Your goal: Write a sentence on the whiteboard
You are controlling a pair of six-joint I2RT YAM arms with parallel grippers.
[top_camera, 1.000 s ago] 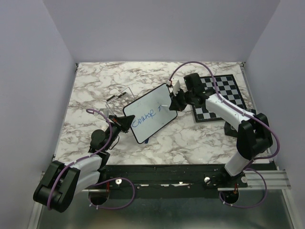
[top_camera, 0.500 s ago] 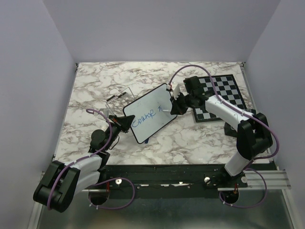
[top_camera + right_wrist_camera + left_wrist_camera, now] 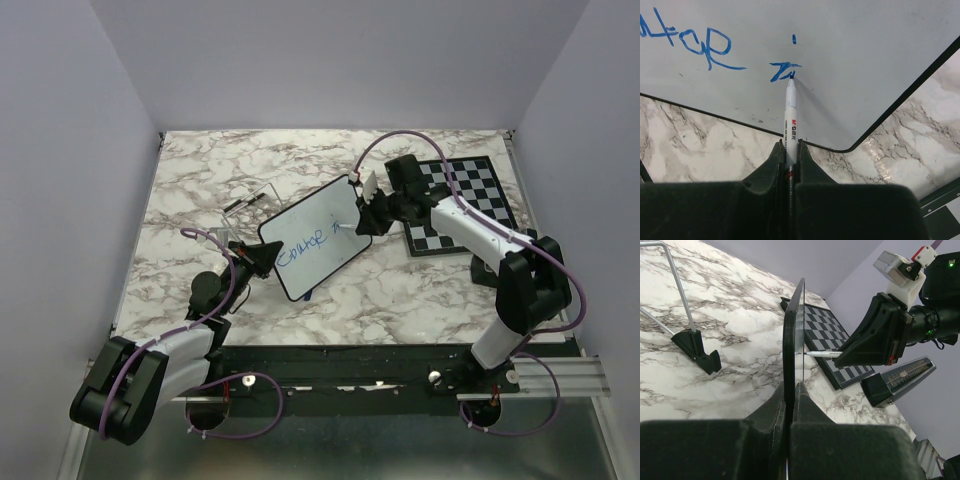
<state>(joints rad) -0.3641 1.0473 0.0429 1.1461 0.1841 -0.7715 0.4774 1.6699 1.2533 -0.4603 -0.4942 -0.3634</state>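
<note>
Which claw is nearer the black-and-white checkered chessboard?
Right. The right claw, pinching a white marker, is beside the black-and-white checkered chessboard; the left claw clamps the glossy white whiteboard at its opposite end, farther away.

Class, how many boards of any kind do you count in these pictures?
2. The whiteboard is mid-scene, clamped at its edge by the left gripper. The chessboard lies flat at the far right.

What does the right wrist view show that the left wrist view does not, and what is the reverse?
Only the right wrist view: the blue sentence on the whiteboard, with the marker tip touching a stroke. Only the left wrist view: the board seen edge-on, clamped between the left fingers. Both: whiteboard, marker, right fingers, marble table.
</note>
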